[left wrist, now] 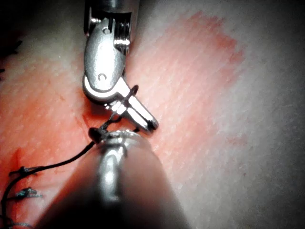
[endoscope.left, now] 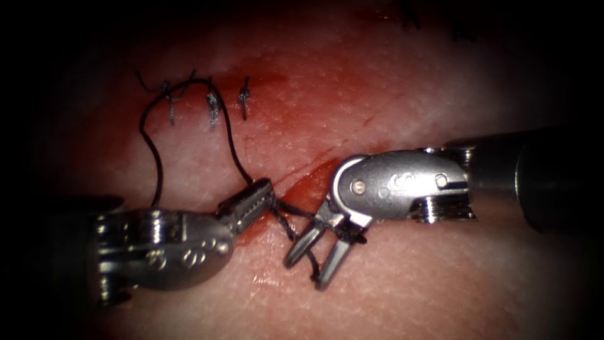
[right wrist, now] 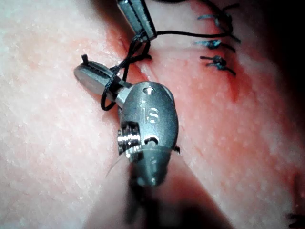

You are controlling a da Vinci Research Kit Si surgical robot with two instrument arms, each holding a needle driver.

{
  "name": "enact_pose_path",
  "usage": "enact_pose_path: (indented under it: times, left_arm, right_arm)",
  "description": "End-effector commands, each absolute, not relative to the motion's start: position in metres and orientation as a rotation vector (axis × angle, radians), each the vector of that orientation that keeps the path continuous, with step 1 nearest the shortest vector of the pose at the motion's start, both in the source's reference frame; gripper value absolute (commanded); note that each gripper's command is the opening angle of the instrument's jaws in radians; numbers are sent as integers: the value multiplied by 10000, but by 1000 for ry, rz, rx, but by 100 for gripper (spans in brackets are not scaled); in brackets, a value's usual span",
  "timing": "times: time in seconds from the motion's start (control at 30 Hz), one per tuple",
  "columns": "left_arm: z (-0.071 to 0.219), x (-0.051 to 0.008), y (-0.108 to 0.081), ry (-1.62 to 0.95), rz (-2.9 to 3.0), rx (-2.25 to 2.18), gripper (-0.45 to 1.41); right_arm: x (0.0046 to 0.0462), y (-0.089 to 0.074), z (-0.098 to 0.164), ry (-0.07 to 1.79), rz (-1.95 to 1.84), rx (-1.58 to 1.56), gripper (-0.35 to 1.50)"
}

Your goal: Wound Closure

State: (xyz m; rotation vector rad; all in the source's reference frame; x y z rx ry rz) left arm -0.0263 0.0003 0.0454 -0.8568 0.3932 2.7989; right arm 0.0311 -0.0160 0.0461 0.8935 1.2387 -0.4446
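Note:
My left tool (endoscope.left: 257, 192) lies left of the cut (endoscope.left: 314, 171) with its jaws shut on the black thread (endoscope.left: 151, 145). From those jaws the thread climbs to the middle stitch (endoscope.left: 212, 107), arcs left and drops behind the left tool's wrist. Another short stretch runs right to a knot-like tangle (endoscope.left: 286, 217). My right tool (endoscope.left: 313, 257) points down and left, jaws open, with thread wound around them and a strand between them. The left wrist view shows the right tool (left wrist: 143, 117) with the loop at its jaw base. The right wrist view shows the right tool (right wrist: 93, 76) wrapped in thread and the left tool (right wrist: 138, 19).
Three tied stitches with cut ends of thread (endoscope.left: 244, 101) sit in a row at the upper left. Red fluid (endoscope.left: 264, 79) stains the tissue around them and along the cut. Pale tissue (endoscope.left: 440, 283) spreads below the right tool's shaft.

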Motion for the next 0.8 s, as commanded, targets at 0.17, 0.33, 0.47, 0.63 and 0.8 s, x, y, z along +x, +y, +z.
enact_pose_path:
  times: [0.17,0.33,0.47,0.63,0.8]
  left_arm:
    - [459,-267,-3,392,2800,-856,-45]
    - [459,-264,-7,400,2804,-844,-45]
    - [459,-259,-24,409,2816,-828,-45]
    - [456,-248,-53,434,2829,-795,-45]
    - [444,-236,-72,446,2832,-769,-45]
  right_arm:
    - [317,-155,456,1258,-435,906,-35]
    - [320,-150,444,1274,-421,917,-35]
    - [322,-144,444,1287,-400,909,-35]
    - [325,-136,448,1308,-376,905,-35]
    - [327,-124,450,1324,-347,900,-35]
